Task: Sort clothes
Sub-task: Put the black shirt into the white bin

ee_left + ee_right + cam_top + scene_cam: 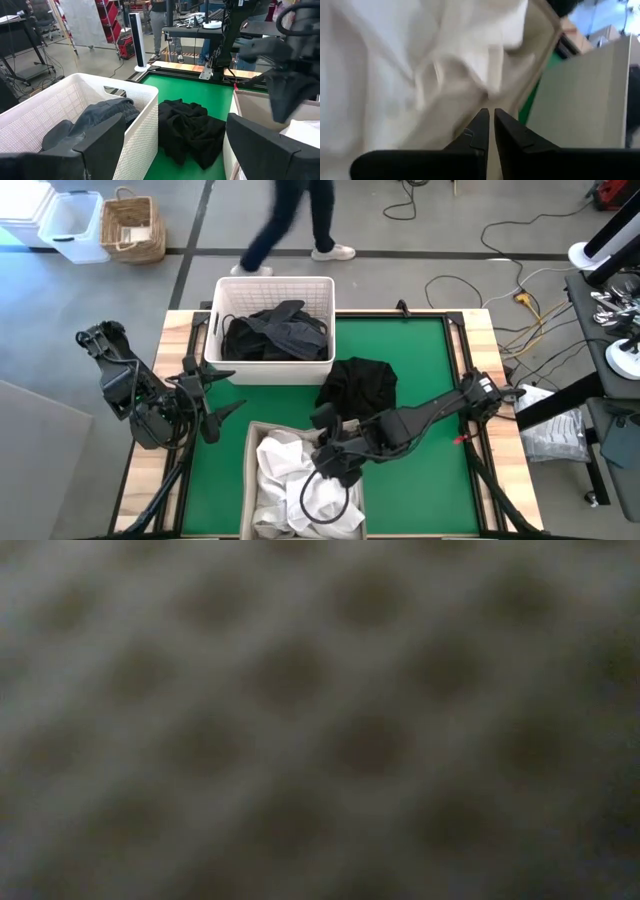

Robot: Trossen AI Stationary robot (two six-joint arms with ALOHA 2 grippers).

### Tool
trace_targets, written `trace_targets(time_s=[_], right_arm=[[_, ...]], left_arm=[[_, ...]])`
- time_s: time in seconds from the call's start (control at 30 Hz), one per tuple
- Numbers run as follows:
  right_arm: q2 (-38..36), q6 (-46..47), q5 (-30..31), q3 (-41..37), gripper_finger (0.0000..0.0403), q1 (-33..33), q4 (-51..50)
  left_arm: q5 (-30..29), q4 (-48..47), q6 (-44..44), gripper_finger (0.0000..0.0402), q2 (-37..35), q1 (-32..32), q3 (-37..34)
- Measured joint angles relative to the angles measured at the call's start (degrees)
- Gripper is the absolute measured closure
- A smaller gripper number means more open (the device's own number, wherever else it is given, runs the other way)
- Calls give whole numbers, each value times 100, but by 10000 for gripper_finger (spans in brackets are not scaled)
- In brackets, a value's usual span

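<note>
Two grippers in view from above. Right gripper [325, 467] is over the near beige bin [250, 442], at its right side, above the white clothes [290, 475] heaped inside. In the right wrist view its fingers [479, 131] are pressed almost together, only a thin slit between the tips; nothing is pinched between them. White fabric [395, 75] fills most of that view just beyond the tips; whether the tips touch the cloth cannot be told.

Left gripper [208, 402] is at the left of the green mat [420, 380], just near of the white basket [272, 330] and left of the beige bin. Its jaws stand wide apart and empty. In the left wrist view its fingers [100, 145] frame the basket wall [115, 115] on one side and the bin edge on the other.

Clothes, three lots:
- dark grey garments [272, 332] in the white basket at the far middle of the table;
- one black garment [358, 385] crumpled on the mat, just right of the basket and far of the right gripper, with no clear gap to either bin or basket;
- white clothes in the beige bin.

Low view: blurred mesh pattern only, nothing readable.

Person [295, 225] on the floor beyond the table's far edge; legs and shoes visible.
</note>
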Motion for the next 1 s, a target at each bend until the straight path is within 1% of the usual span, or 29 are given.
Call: trace_targets(time_s=[0.13,0.27,0.33,0.43,0.5,0.6,0.73,0.9,1.0], right_arm=[[-204,-39,70,128,385,-168,-542],[-777,0,96,54,385,-388,-866],[-1078,173,122,1,385,-537,-1018],[-1554,590,130,-167,385,-778,-1366],[-1846,738,135,-329,385,-934,-1582],[-2344,746,117,-743,385,-1173,-1698],[-3031,825,-79,-1494,385,-1501,-1477],[-3771,1189,-160,-2582,385,-1734,-753],[-4084,1390,-173,-3176,385,-1787,-342]], left_arm=[[-21,24,0,82,6,0,0],[-37,218,133,82,76,-2,0],[-75,286,241,82,128,4,13],[-442,400,264,82,202,37,17],[-570,417,321,82,237,59,17],[-592,469,376,82,281,114,17],[-603,496,376,82,334,125,20],[-615,740,458,82,382,125,20],[-623,1160,909,82,397,136,20]])
